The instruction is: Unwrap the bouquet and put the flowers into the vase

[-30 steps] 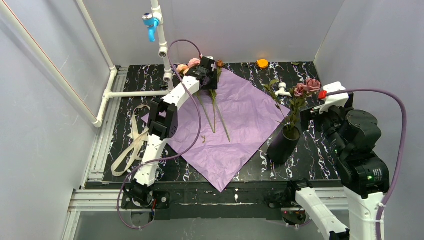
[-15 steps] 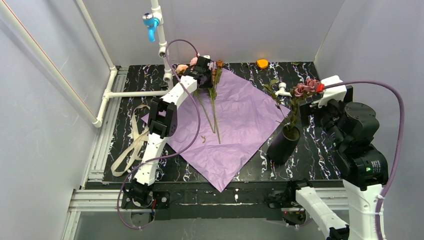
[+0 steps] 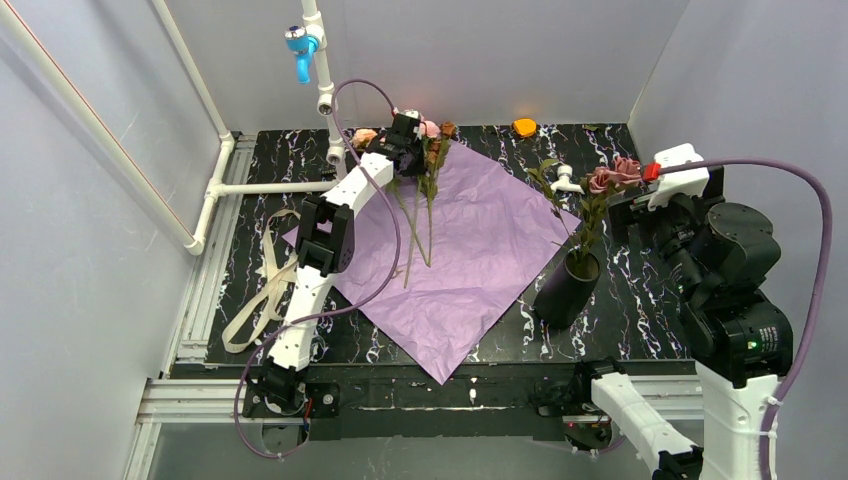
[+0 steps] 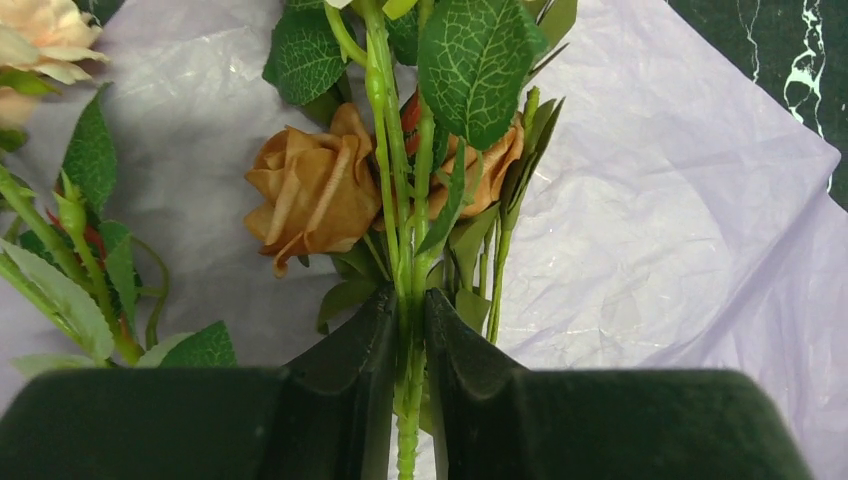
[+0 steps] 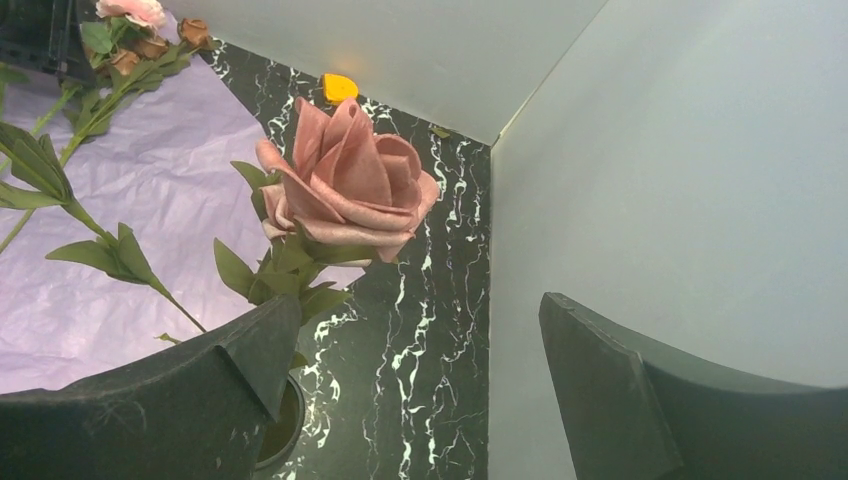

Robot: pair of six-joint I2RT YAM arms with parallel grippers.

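Observation:
The bouquet is unwrapped: its lilac paper (image 3: 470,250) lies flat on the black marbled table. My left gripper (image 3: 418,148) is at the paper's far corner, shut on the green stems (image 4: 410,340) of loose flowers (image 3: 432,150). Rusty brown roses (image 4: 312,190) sit just beyond its fingers, and a peach rose (image 4: 38,40) lies to the left. The black vase (image 3: 567,290) stands right of the paper with a pink rose (image 3: 614,174) in it. My right gripper (image 5: 420,345) is open beside that pink rose (image 5: 345,175), above the vase mouth (image 5: 285,425), holding nothing.
A beige ribbon (image 3: 262,290) trails over the table's left side. White pipes (image 3: 270,187) with a blue fitting (image 3: 300,45) run along the left and back. An orange piece (image 3: 524,127) lies by the back wall, a small white part (image 3: 566,181) near the vase. The right wall is close to my right arm.
My left gripper has closed onto the stems, and their lower ends have swung left across the paper. My right arm has shifted slightly to the right, still open.

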